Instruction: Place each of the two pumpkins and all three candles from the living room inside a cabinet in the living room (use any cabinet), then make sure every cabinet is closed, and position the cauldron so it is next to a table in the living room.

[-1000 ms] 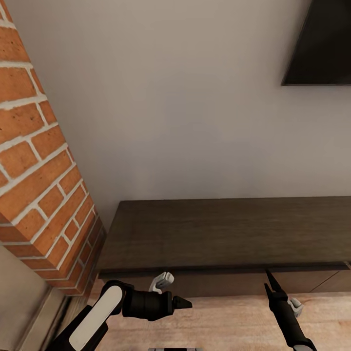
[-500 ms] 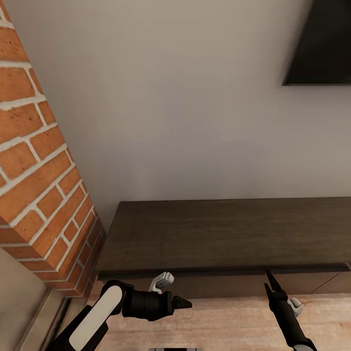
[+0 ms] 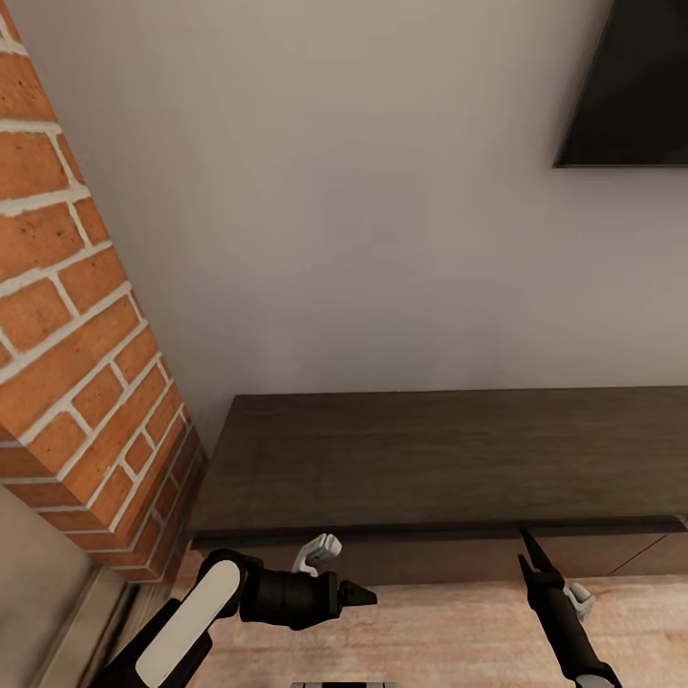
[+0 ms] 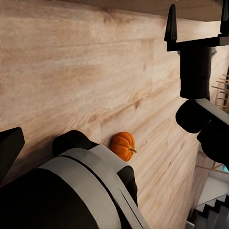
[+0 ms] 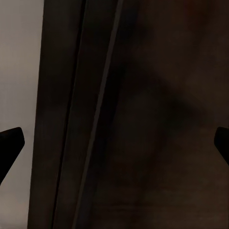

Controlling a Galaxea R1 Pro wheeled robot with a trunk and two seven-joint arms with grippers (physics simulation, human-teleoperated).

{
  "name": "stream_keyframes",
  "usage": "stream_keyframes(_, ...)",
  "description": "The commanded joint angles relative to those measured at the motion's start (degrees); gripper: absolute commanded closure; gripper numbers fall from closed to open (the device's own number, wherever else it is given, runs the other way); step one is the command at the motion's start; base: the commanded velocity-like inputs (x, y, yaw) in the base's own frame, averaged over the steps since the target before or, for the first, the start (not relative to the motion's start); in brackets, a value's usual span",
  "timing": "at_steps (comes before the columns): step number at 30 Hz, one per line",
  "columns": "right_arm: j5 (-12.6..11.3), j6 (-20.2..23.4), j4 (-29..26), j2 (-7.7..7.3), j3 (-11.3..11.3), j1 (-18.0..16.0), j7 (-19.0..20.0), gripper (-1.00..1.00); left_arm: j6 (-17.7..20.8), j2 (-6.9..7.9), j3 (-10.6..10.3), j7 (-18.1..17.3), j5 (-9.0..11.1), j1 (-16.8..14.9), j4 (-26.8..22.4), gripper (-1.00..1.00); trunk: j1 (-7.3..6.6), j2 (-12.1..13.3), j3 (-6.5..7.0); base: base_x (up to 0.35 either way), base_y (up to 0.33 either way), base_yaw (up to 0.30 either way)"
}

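The long dark cabinet [image 3: 449, 459] stands against the wall, drawers shut. The right gripper [image 3: 527, 552] points at its front edge, fingers spread and empty. The left gripper [image 3: 358, 594] hovers over the floor, its opening unclear. The left wrist view shows one pumpkin [image 4: 123, 145] lying on the planks.

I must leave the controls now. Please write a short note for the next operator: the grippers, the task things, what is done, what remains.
Left gripper: low over the plank floor, appears empty; its jaws cannot be judged.
Right gripper: open, empty, pointing at the long dark brown wood cabinet, close to its front.
Small orange ribbed pumpkin: lying on the light wood floor in the left wrist view.
Done: nothing visibly stowed; the visible drawer fronts look closed.
Left: both pumpkins, three candles, closing the cabinets, the cauldron.
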Motion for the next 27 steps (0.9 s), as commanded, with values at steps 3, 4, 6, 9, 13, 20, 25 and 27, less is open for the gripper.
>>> stream_keyframes(3,-0.54,0.26,0.05,-0.02,0.2,-0.03,0.21,-1.0,0.02,0.04,-0.1,0.58,0.6,-0.04,0.05,-1.0,-0.01,-0.02,-0.05,0.082,0.045,0.0)
stream_keyframes(4,-0.54,0.26,0.05,-0.02,0.2,-0.03,0.2,-1.0,0.02,0.04,-0.11,0.59,0.6,-0.04,0.04,-1.0,-0.01,-0.02,-0.05,0.072,0.037,0.0)
stream_keyframes(6,-0.54,0.22,0.05,-0.02,0.2,-0.03,0.2,-1.0,0.02,0.04,-0.15,0.58,0.6,-0.04,-0.02,-1.0,-0.01,-0.02,-0.05,0.038,0.019,0.0)
stream_keyframes(9,-0.56,0.14,0.02,-0.02,0.2,-0.03,0.2,-1.0,0.0,0.04,-0.16,0.57,0.6,-0.04,-0.04,-1.0,-0.01,-0.02,-0.05,0.014,0.007,0.0)
stream_keyframes(13,-0.62,0.09,0.0,-0.02,0.2,-0.03,0.17,-1.0,0.01,0.04,-0.27,0.6,0.6,-0.04,0.01,-1.0,-0.01,-0.02,-0.05,0.003,0.002,0.0)
stream_keyframes(20,-0.69,0.2,0.07,-0.02,0.2,-0.03,-0.02,-1.0,-0.01,0.0,-0.34,0.6,0.59,-0.04,0.12,-1.0,-0.01,-0.02,-0.05,0.0,0.0,0.0)
stream_keyframes(25,-0.64,0.26,0.17,-0.02,0.2,-0.03,-1.57,-1.0,-0.01,-0.04,-0.35,0.6,0.6,-0.04,0.12,-1.0,-0.01,-0.02,-0.05,0.0,0.0,0.0)
stream_keyframes(27,-0.64,0.26,0.21,-0.02,0.2,-0.03,-1.82,-1.0,-0.01,-0.04,-0.35,0.6,0.6,-0.04,0.12,-1.0,-0.01,-0.02,-0.05,0.0,0.0,0.0)
